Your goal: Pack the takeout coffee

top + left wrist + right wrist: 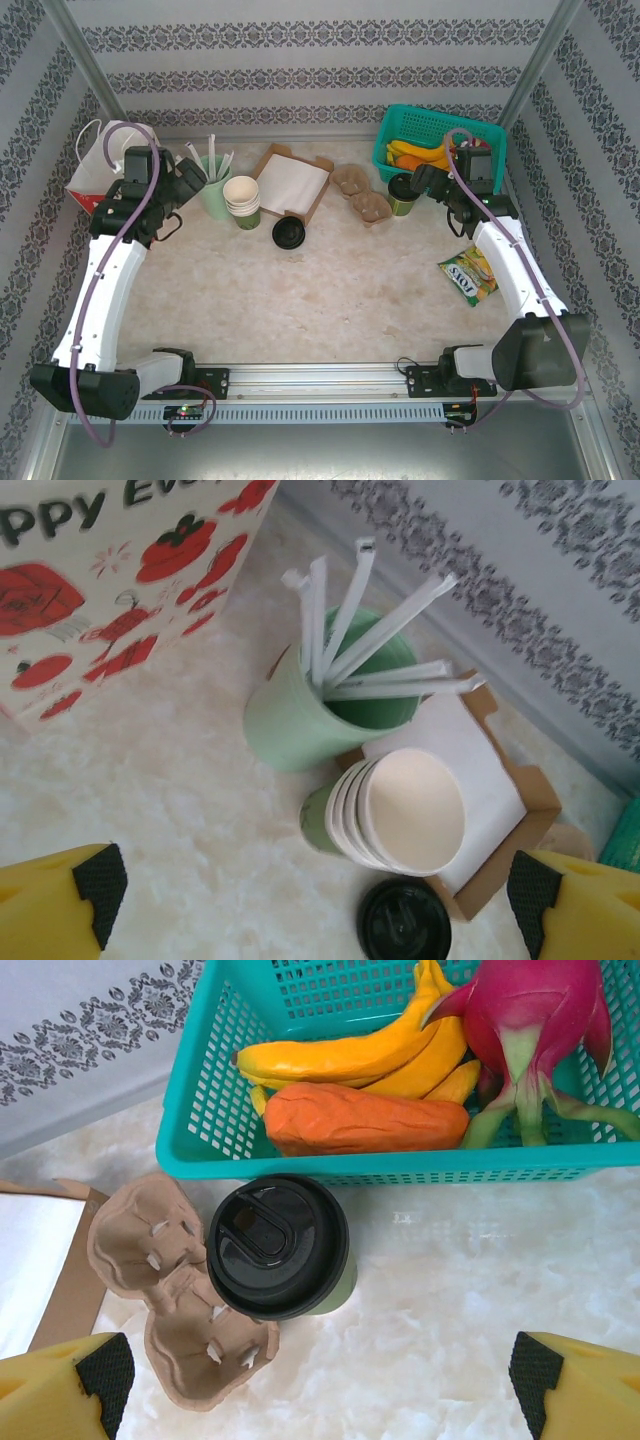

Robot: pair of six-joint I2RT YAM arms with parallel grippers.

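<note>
- 2 spread, empty tools: left gripper (315, 895), right gripper (318, 1375).
- Right gripper hangs above the lidded takeout coffee (280, 1247), beside the carrier (165, 1295), apparently to straddle the cup.

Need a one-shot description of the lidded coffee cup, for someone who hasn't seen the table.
Find the teal fruit basket in the far right corner. In front of its near wall, beside the brown pulp carrier, stands a small green cup. It alone wears a black lid; the stacked cups are open, the other lid lies loose.
</note>
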